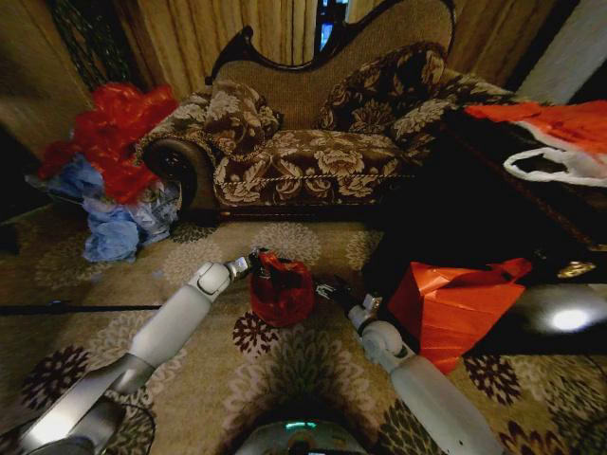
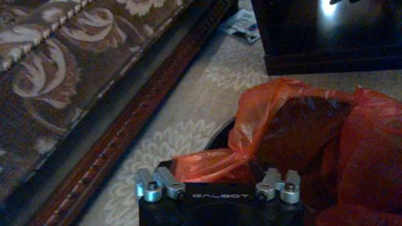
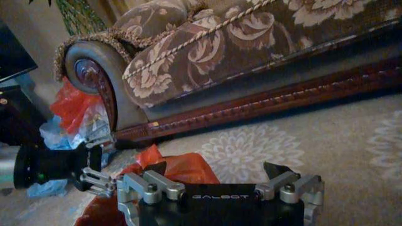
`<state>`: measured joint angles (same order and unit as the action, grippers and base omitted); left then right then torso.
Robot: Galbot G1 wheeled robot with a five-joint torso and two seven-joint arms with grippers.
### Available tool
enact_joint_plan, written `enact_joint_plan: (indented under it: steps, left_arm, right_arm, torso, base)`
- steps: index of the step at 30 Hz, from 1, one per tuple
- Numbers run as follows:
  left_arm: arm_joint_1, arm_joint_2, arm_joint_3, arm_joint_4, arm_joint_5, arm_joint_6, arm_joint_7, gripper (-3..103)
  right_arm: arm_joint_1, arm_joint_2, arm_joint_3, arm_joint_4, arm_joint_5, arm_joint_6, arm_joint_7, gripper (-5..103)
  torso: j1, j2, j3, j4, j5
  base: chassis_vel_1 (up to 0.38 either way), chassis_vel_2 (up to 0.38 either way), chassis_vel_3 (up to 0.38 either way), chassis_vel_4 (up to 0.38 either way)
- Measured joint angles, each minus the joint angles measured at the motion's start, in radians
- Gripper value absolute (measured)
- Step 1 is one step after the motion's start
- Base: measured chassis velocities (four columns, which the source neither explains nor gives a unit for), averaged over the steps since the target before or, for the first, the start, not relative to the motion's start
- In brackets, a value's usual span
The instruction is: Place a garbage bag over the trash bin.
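L gripper (image 1: pixel 254 264) sits at the near-left rim of the trash bin (image 2: pixel 217 136), fingers closing on a bunched fold of the garbage bag (image 1: pixel 282 289); wrist cam shows red film lying between them. Probably about to hold that edge so the bag mouth keeps stretched over the rim. R gripper (image 1: pixel 329 291) is just beside the bin's right side, fingers apart, nothing between them, tips close to the red film; looks staged to take the opposite edge.

Bin stands on patterned carpet (image 1: pixel 313 370) w/ bag draped over it, nearly all black hidden; only a dark arc of rim shows in L wrist view. Bag mouth looks open, interior dark.

Floral sofa (image 1: pixel 313 152) behind, well apart. Larger red-orange sheet (image 1: pixel 446 303) lies to the right against dark table (image 1: pixel 560 318). Heap of red/blue bags (image 1: pixel 114 180) back left.

Judgement: bag mostly on; right rim edge not yet settled.
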<state>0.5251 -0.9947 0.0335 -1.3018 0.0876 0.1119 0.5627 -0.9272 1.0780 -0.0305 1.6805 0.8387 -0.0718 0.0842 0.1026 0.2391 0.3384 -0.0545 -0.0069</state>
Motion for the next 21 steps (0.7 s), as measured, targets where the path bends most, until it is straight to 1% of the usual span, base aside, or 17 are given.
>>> enact_joint_plan:
  steps: [3,5,8,9,12,13,14,16,17,18,20,21]
  left_arm:
    - [-0.015,-0.024,0.002,0.044,0.005,-0.019,0.001,62]
    - [-0.02,-0.034,0.002,0.055,0.007,-0.023,0.001,62]
    - [-0.041,-0.077,0.005,0.094,0.02,-0.041,0.001,45]
    - [-0.041,-0.077,0.005,0.094,0.02,-0.041,0.001,45]
    - [-0.058,-0.102,0.013,0.1,0.024,-0.044,-0.001,30]
    - [-0.058,-0.102,0.013,0.1,0.024,-0.044,-0.001,30]
    - [-0.066,-0.11,0.016,0.105,0.025,-0.042,-0.001,24]
    - [-0.072,-0.118,0.018,0.113,0.026,-0.042,-0.002,24]
    - [-0.081,-0.131,0.019,0.127,0.029,-0.041,-0.002,14]
    - [-0.085,-0.137,0.019,0.133,0.03,-0.04,-0.003,14]
    - [-0.097,-0.149,0.023,0.138,0.029,-0.033,-0.004,3]
    - [-0.097,-0.149,0.023,0.138,0.029,-0.033,-0.004,3]
  right_arm:
    - [0.0,0.001,0.0,-0.005,-0.002,0.002,-0.004,100]
    - [0.0,0.001,0.0,-0.007,-0.003,0.003,-0.005,100]
    - [-0.001,0.003,-0.002,-0.015,-0.01,0.006,-0.009,100]
    - [-0.001,0.003,-0.002,-0.015,-0.01,0.006,-0.009,100]
    - [-0.003,0.005,-0.004,-0.018,-0.015,0.008,-0.01,100]
    - [-0.003,0.005,-0.004,-0.018,-0.015,0.008,-0.01,100]
    - [-0.003,0.005,-0.004,-0.018,-0.015,0.008,-0.01,100]
    - [-0.003,0.005,-0.004,-0.019,-0.015,0.009,-0.01,100]
    - [-0.002,0.005,-0.003,-0.019,-0.016,0.009,-0.01,100]
    - [-0.002,0.004,-0.003,-0.019,-0.016,0.009,-0.01,100]
    - [-0.002,0.001,-0.003,-0.019,-0.019,0.01,-0.01,100]
    - [-0.002,0.001,-0.003,-0.019,-0.019,0.01,-0.01,100]
  torso:
    - [0.0,0.0,0.0,0.0002,-0.0001]
    - [0.0,0.0,0.0,0.0002,-0.0001]
    - [0.0,0.0,0.0,-0.0001,-0.0002]
    - [0.0,0.0,0.0,-0.0001,-0.0002]
    - [0.0,0.0,0.0,0.0001,0.0]
    - [0.0,0.0,0.0,0.0001,0.0]
    - [0.0,0.0,0.0,0.0,0.0]
    - [0.0,0.0,0.0,0.0,0.0001]
    - [0.0,0.0,0.0,0.0,-0.0002]
    - [0.0,0.0,0.0,0.0,-0.0003]
    - [0.0,0.0,0.0,0.0,-0.0001]
    - [0.0,0.0,0.0,0.0,-0.0001]
  base:
    - [0.0,0.0,0.0,0.0]
    - [0.0,0.0,0.0,0.0]
    - [0.0,0.0,0.0,0.0]
    - [0.0,0.0,0.0,0.0]
    - [0.0,0.0,0.0,0.0]
    - [0.0,0.0,0.0,0.0]
    - [0.0,0.0,0.0,0.0]
    - [0.0,0.0,0.0,0.0]
    - [0.0,0.0,0.0,0.0]
    - [0.0,0.0,0.0,0.0]
    - [0.0,0.0,0.0,0.0]
    - [0.0,0.0,0.0,0.0]
